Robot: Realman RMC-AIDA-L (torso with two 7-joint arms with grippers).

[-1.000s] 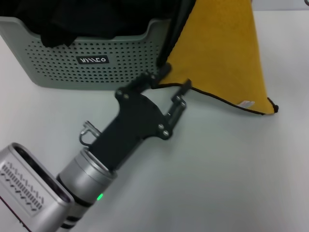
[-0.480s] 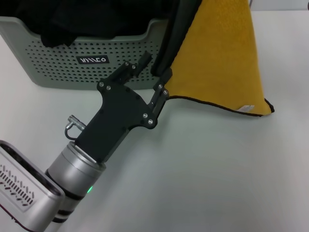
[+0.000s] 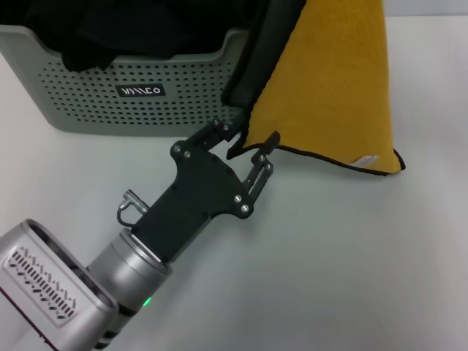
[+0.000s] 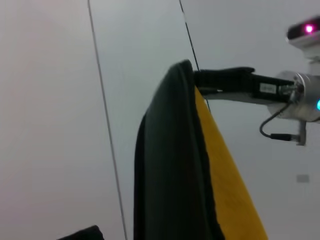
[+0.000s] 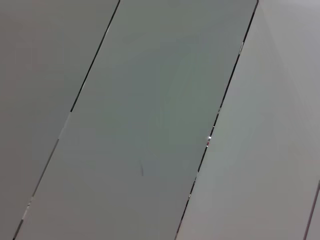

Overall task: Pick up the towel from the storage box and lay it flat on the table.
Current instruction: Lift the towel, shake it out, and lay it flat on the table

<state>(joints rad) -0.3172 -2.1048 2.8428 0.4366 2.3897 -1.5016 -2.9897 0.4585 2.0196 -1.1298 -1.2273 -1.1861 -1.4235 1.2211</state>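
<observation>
The towel [image 3: 336, 80] hung in the upper right of the head view, already lifted out of the box [image 3: 139, 88] at upper left; its top ran out of frame, and the left wrist view showed the right gripper [image 4: 200, 82] pinching the upper edge. Its lower hem hung well clear of the table [image 3: 365, 256]. The left gripper [image 3: 248, 139], mid-frame, had its fingers spread about the hem's lower left corner, not yet clamped. Left, by my judgement: seize that corner, spread the cloth, lay it flat.

Even, bright overhead light — soft shadows on table [image 3: 351, 248] — slight blur.
</observation>
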